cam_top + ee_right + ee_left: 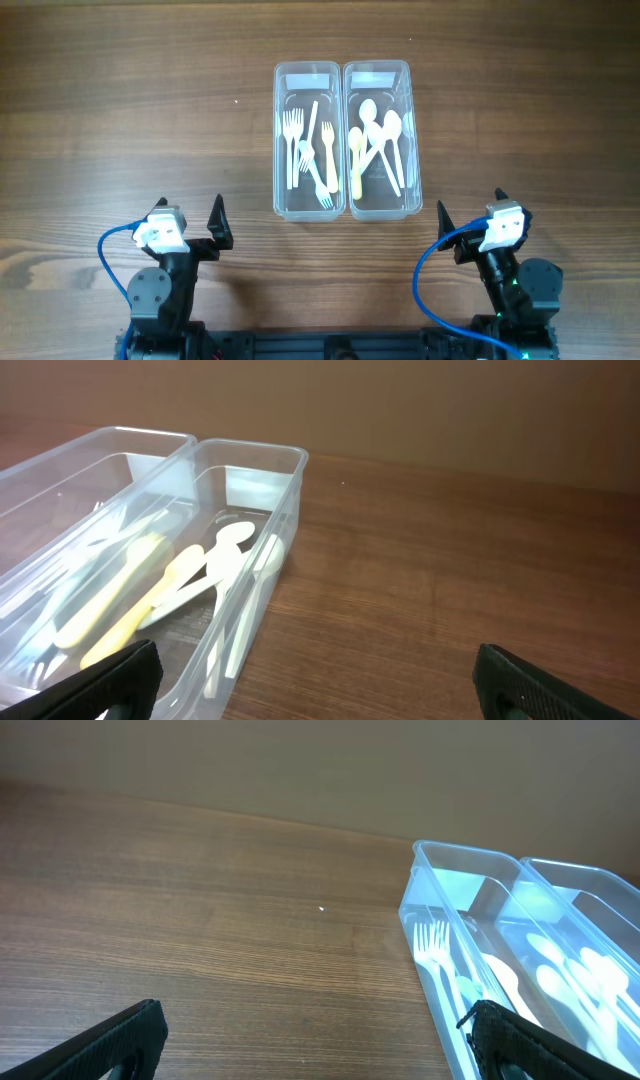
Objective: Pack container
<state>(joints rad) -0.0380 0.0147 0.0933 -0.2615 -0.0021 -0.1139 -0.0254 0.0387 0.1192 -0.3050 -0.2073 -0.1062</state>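
Observation:
Two clear plastic containers stand side by side at the table's middle. The left container point(281, 140) holds several white and pale yellow forks point(305, 145). The right container point(415, 140) holds several white and yellow spoons point(378, 140). My left gripper point(188, 222) is open and empty near the front left, apart from the containers. My right gripper point(470, 215) is open and empty near the front right. The left wrist view shows the fork container point(425, 935) at its right, beyond the right finger. The right wrist view shows the spoon container point(285, 520) at its left, beyond the left finger.
The wooden table point(130, 110) stretches to both sides of the containers. Blue cables point(110, 250) loop beside each arm base at the front edge.

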